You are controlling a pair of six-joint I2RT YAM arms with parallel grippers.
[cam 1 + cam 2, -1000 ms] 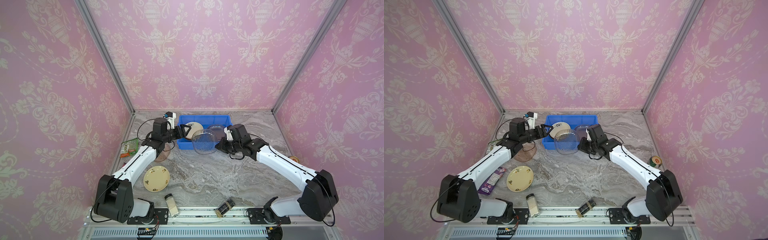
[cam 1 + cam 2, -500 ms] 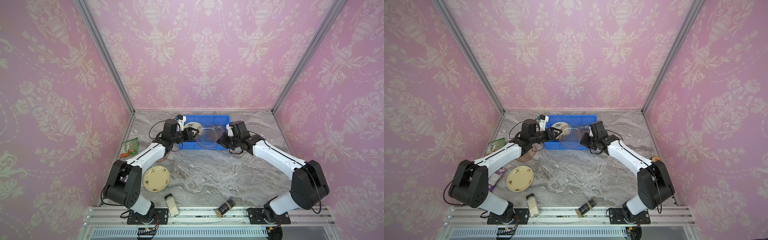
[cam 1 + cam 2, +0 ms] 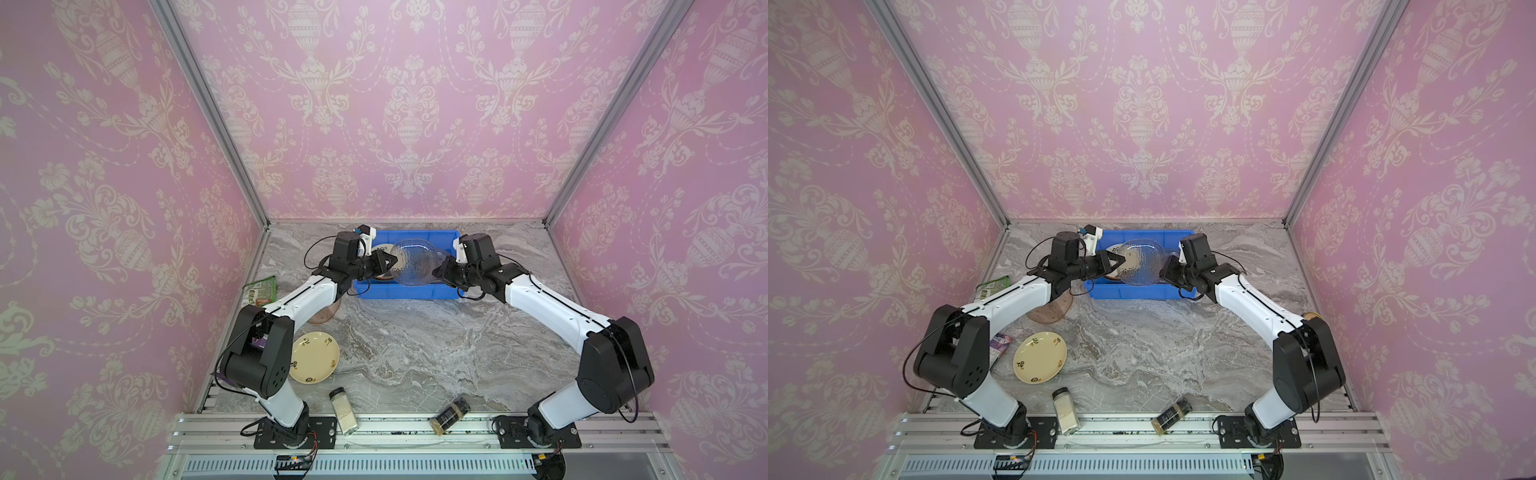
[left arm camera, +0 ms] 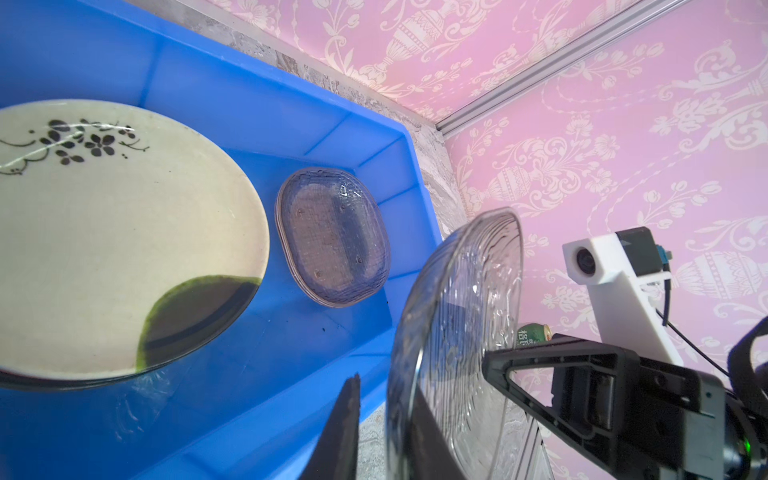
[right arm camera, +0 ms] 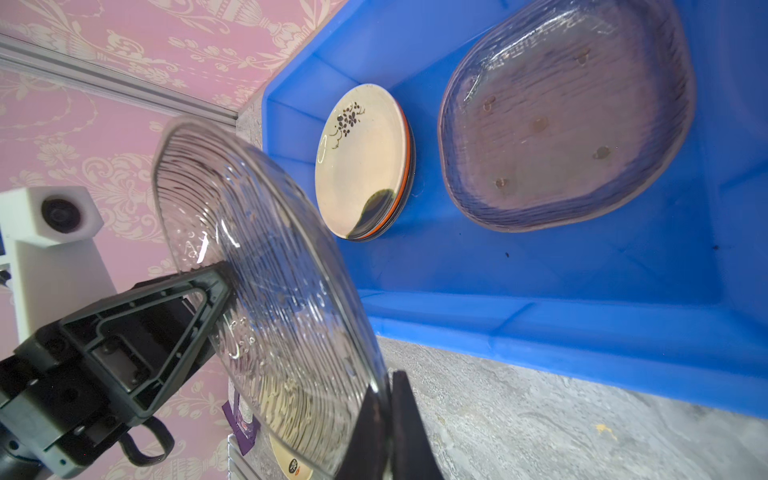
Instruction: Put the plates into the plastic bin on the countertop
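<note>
A clear ribbed glass plate [image 3: 415, 262] [image 3: 1140, 262] hangs on edge over the blue plastic bin [image 3: 407, 293] [image 3: 1129, 294]. My right gripper [image 3: 439, 272] [image 5: 384, 382] is shut on its right rim. My left gripper [image 3: 390, 262] [image 4: 384, 399] straddles the opposite rim, one finger against the glass, the other a narrow gap away. Inside the bin lie a cream plate [image 4: 104, 228] [image 5: 357, 166] stacked on orange and black ones, and a greyish glass dish [image 4: 332, 237] [image 5: 561, 124]. On the countertop [image 3: 415, 353] lie a cream plate [image 3: 313, 357] and a pinkish glass plate [image 3: 326, 313], partly under the left arm.
Two spice jars [image 3: 344, 409] [image 3: 449, 414] lie at the front edge. A green packet [image 3: 261, 289] and a purple packet [image 3: 998, 345] sit by the left wall, and a can [image 3: 1310, 316] is behind the right arm. Pink walls enclose three sides.
The right gripper has carried the glass plate back over the bin. The left arm followed, and its jaws have narrowed around the plate's other rim.
</note>
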